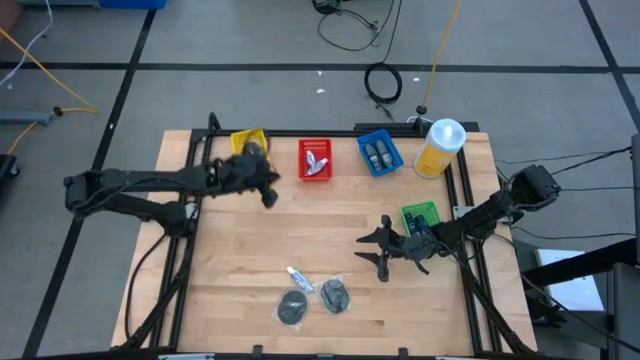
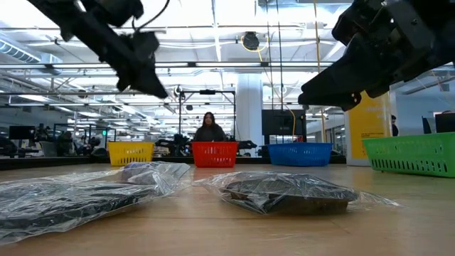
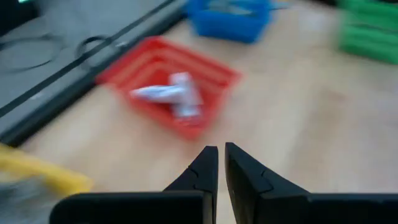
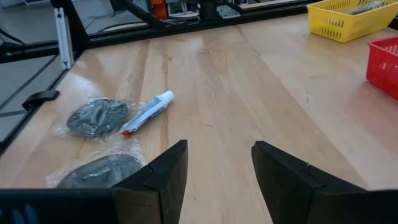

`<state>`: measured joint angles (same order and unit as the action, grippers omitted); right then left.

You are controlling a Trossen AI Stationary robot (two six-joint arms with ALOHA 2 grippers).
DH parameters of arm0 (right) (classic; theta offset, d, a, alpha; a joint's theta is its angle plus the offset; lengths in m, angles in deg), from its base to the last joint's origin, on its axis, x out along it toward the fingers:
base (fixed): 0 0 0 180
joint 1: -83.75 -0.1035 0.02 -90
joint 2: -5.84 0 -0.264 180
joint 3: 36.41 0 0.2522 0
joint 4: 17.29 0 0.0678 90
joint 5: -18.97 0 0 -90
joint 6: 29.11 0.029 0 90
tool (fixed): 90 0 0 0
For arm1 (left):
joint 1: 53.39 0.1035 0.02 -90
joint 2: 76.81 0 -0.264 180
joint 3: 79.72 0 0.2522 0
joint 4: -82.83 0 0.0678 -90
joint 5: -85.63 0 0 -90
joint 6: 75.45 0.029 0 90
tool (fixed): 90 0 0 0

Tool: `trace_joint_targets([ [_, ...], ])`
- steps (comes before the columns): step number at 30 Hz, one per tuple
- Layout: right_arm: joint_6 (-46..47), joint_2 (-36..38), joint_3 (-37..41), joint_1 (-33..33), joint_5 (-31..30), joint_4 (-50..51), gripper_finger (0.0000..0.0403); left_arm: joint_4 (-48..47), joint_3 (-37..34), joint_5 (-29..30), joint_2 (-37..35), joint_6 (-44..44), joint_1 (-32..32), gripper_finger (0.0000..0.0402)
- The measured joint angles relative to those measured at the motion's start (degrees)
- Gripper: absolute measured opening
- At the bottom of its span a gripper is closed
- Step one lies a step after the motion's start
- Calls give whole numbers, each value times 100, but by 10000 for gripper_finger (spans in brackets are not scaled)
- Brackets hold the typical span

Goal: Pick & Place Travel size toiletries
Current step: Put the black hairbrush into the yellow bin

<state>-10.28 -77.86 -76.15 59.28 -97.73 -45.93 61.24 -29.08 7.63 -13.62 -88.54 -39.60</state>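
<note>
One white tube [image 1: 300,278] [image 4: 148,112] and two dark-grey pucks in clear wrap [image 1: 293,307] [image 1: 335,295] [image 4: 96,117] [image 4: 102,169] lie flat on the table near its near edge. In the low view the wrapped pucks [image 2: 284,190] [image 2: 78,192] fill the foreground. White tubes [image 3: 171,96] lie in the red basket [image 1: 315,160]. Small dark bottles [image 1: 378,153] sit in the blue basket. My left gripper [image 1: 266,192] [image 3: 221,158] hovers shut and empty between the yellow and red baskets. My right gripper [image 1: 375,250] [image 4: 217,168] hangs open above the table, right of and beyond the tube and pucks.
Yellow [image 1: 250,142], blue [image 1: 380,152] and green [image 1: 420,218] baskets stand along the far and right sides. A big yellow bottle with a white cap [image 1: 440,148] stands at the far right corner. Bare wood lies in the middle of the table [image 1: 300,225]. A person sits beyond the table [image 2: 210,128].
</note>
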Motion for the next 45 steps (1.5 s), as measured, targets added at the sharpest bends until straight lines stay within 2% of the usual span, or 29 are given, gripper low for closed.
trace_joint_targets([
  [7,-119,-27,0,-199,147,-250,171,986,4,55,313,-58,-1674,31],
  [11,-195,-262,-2,-379,170,-668,171,1618,7,183,680,91,-2395,31],
  [16,-390,-720,-4,-492,915,-1243,171,2334,7,199,1250,82,-2954,31],
  [21,-502,-1172,-15,-490,1496,-1770,189,3043,7,205,1846,-56,-3260,31],
  [33,-279,-1786,-344,-411,1460,-1728,291,4930,7,68,2988,-231,-3507,31],
  [41,-20,-2230,-779,-163,1504,-1512,296,5896,7,-193,3285,-94,-3498,31],
  [45,-26,-2441,-1007,-51,1955,-1388,289,5893,7,-165,3289,-72,-3498,31],
])
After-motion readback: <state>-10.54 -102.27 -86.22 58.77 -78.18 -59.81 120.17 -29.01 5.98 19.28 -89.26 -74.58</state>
